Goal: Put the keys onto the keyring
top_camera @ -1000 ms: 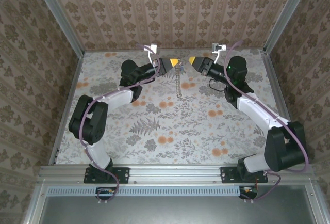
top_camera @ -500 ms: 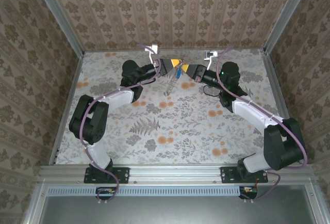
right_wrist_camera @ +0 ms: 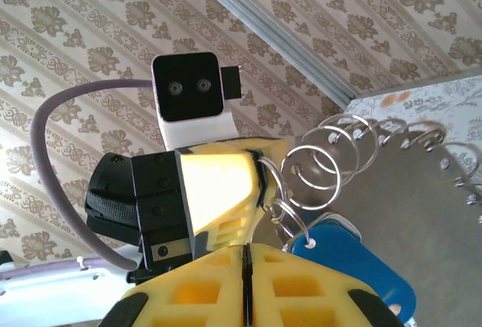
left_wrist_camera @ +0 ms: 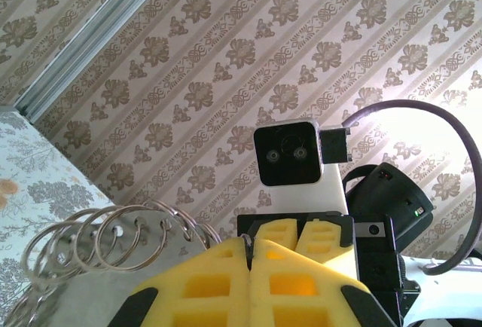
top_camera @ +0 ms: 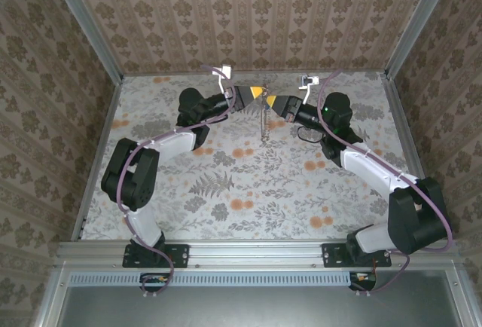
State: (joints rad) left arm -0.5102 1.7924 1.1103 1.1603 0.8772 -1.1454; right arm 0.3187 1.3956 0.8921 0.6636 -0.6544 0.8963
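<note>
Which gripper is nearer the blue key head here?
Right. In the right wrist view, the blue key head lies right beside the right gripper, whose jaws are slightly open. The left gripper sits a little beyond, clamped on the keyring.

Beige damask-patterned walls (top_camera: 256, 18) on three sides, silvery metal corner posts (top_camera: 84, 22), pale floral-printed surface (top_camera: 248, 184), grey metal rail (top_camera: 256, 250) along the near edge, even light.
</note>
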